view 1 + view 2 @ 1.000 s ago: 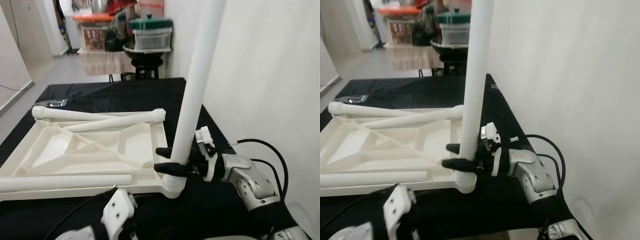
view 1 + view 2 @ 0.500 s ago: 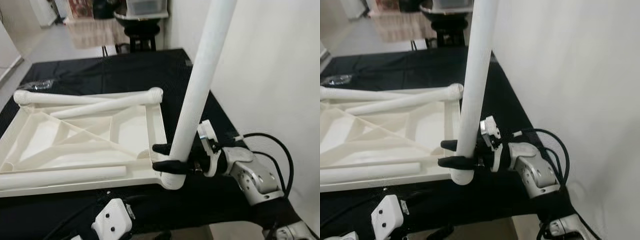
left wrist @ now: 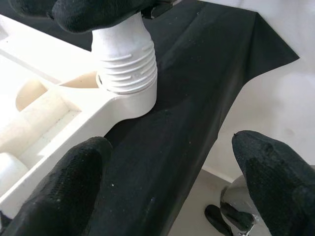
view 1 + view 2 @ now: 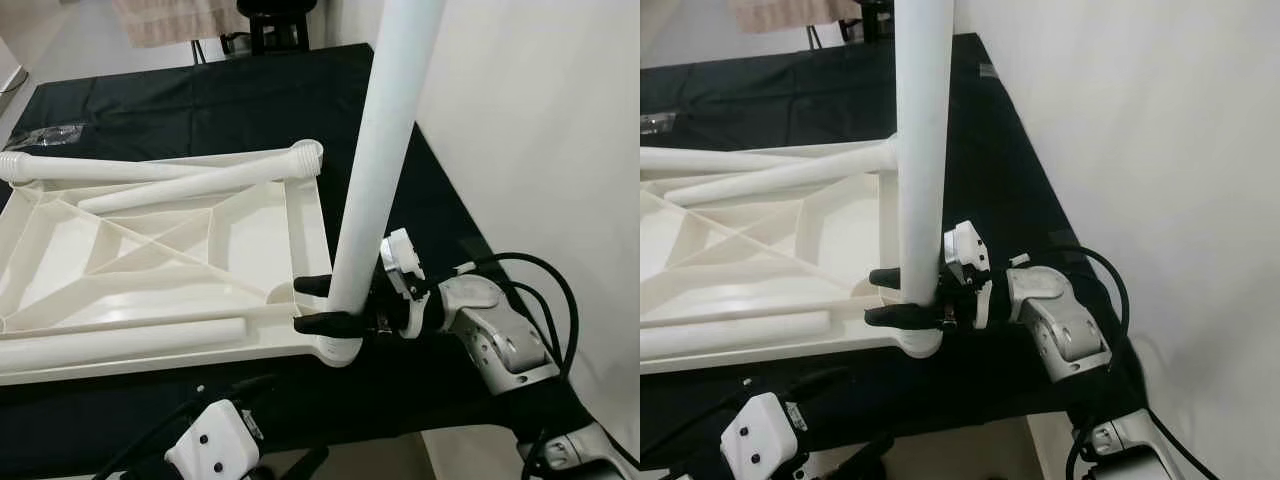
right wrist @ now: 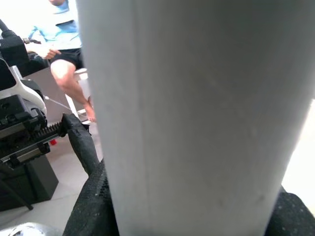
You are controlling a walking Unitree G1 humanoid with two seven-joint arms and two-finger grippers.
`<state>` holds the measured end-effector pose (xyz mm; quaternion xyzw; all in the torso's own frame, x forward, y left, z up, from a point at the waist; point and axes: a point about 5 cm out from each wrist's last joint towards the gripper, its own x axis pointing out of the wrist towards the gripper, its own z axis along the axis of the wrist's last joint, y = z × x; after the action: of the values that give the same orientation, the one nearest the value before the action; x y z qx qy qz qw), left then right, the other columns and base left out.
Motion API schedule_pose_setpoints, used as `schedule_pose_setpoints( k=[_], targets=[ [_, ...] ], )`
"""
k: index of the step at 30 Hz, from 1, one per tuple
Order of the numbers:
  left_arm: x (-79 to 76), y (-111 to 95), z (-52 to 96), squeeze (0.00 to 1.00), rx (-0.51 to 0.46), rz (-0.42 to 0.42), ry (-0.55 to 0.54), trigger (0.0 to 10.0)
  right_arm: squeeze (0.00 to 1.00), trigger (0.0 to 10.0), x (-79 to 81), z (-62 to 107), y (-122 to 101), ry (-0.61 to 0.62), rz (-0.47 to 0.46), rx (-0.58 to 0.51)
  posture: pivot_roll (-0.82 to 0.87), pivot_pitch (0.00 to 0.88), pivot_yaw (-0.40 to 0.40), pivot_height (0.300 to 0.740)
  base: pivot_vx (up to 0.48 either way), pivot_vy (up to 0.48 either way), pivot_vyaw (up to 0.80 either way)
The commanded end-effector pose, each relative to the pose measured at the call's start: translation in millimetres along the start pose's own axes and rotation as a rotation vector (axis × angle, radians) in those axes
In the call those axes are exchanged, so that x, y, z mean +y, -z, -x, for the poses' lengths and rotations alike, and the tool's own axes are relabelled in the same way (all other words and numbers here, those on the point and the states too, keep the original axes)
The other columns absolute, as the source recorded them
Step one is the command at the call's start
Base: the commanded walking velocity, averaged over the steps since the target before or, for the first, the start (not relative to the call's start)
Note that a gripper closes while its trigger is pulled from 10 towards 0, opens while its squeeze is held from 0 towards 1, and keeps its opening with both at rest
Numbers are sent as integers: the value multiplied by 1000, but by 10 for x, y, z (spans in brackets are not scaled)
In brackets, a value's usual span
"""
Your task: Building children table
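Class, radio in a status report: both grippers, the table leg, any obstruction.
Right gripper shut on upright leg, seated in tabletop corner socket. Left gripper open, low, near that corner. Loose legs lying in the tabletop; nothing blocking.

View: head camera has tipped down and closer.
Table leg (image 4: 375,170): leaned right before, now almost upright in its socket.

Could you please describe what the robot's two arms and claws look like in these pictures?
The right arm is silver metal with grey jointed housings, a white block at its wrist and looping black cables. The right claw has two long black fingers. The left claw has black, finely textured fingers, with a white screwed block and black cable behind it.
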<state>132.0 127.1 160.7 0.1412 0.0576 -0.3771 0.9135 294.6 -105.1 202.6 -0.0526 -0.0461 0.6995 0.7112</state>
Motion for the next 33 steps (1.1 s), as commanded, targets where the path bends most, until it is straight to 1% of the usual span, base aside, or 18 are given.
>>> schedule_pose_setpoints(
  k=[1, 7, 8, 10, 14, 17, 19, 21, 23, 30, 31, 32, 33],
  targets=[
    [-29, -22, 26, 0, -10, 4, -5, 10000, 0, 10000, 26, -25, 64, -36, 1, 43, 95, 295, 5, 740, 0, 0, 0],
    [-34, -31, 27, 0, -17, 12, -19, 10000, 0, 10000, 30, -24, 76, -61, 30, 80, 91, 295, 7, 740, 0, 0, 0],
    [-40, -32, 26, 0, -20, 18, -22, 10000, 0, 10000, 31, -28, 95, -74, 49, 106, 91, 294, 8, 740, 0, 0, 0],
    [-40, -32, 26, 0, -20, 18, -22, 10000, 0, 10000, 31, -28, 95, -74, 49, 106, 91, 294, 8, 740, 0, 0, 0],
    [-60, -32, 34, 0, -20, 25, -20, 10000, 0, 10000, 1, -44, 139, -103, 71, 152, 95, 294, 9, 740, 0, 0, 0],
    [-63, -31, 35, 0, -19, 26, -20, 10000, 0, 10000, -12, -48, 141, -104, 72, 154, 95, 294, 9, 740, 0, 0, 0],
    [-68, -36, 39, 0, -20, 30, -18, 10000, 0, 10000, -118, -61, 146, -76, 53, 153, 101, 304, 7, 740, 0, 0, 0],
    [-68, -36, 39, 0, -20, 30, -18, 10000, 0, 10000, -118, -61, 146, -76, 53, 153, 101, 304, 7, 740, 0, 0, 0],
    [-71, -45, 45, 0, -20, 33, -18, 10000, 0, 10000, -193, -75, 147, -55, 36, 147, 106, 309, 6, 740, 0, 0, 0],
    [-73, -51, 51, 0, -20, 34, -18, 10000, 0, 10000, -226, -96, 135, -48, 16, 131, 107, 315, 4, 740, 0, 0, 0],
    [-74, -53, 54, 0, -20, 35, -18, 10000, 0, 10000, -231, -108, 122, -55, -3, 111, 107, 315, 4, 740, 0, 0, 0],
    [-75, -58, 59, 0, -21, 37, -17, 10000, 0, 10000, -206, -108, 102, -100, -33, 81, 111, 323, 4, 740, 0, 0, 0],
    [-75, -58, 59, 0, -21, 37, -17, 10000, 0, 10000, -206, -108, 102, -100, -33, 81, 111, 323, 4, 740, 0, 0, 0]
  ],
)
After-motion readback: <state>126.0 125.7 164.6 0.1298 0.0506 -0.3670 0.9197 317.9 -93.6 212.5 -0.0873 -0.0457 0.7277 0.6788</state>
